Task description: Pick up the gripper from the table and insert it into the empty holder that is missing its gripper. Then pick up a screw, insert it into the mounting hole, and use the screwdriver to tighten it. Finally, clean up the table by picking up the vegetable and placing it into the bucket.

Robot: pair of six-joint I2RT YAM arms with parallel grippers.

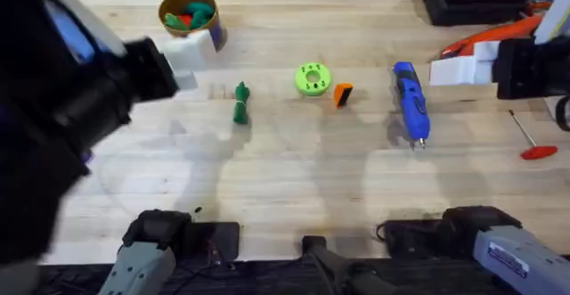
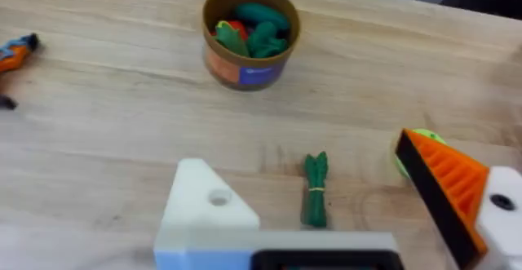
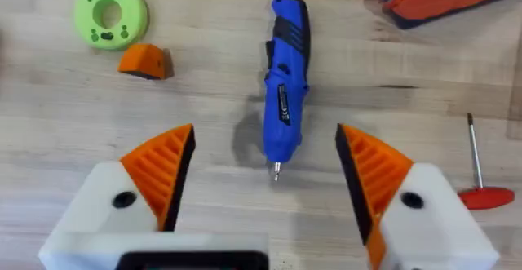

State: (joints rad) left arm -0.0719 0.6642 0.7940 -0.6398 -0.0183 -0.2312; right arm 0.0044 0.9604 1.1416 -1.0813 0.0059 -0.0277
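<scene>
Between my right jaws (image 3: pixel 265 180), spread wide and holding nothing, the blue screwdriver (image 3: pixel 286 93) lies flat on the tabletop (image 1: pixel 267 188). Just beside the lime-green disc (image 1: pixel 313 78) sits the small orange gripper (image 1: pixel 343 94). My left jaws (image 2: pixel 334 213) are spread too, hovering over the dark-green vegetable (image 2: pixel 316 188), with the bucket (image 2: pixel 249 33) farther off.

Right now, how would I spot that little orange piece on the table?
Find the lime-green disc mid-table. Just beside it, towards the blue screwdriver, lies the gripper: a small orange wedge with a black end, smaller than both neighbours.
</scene>
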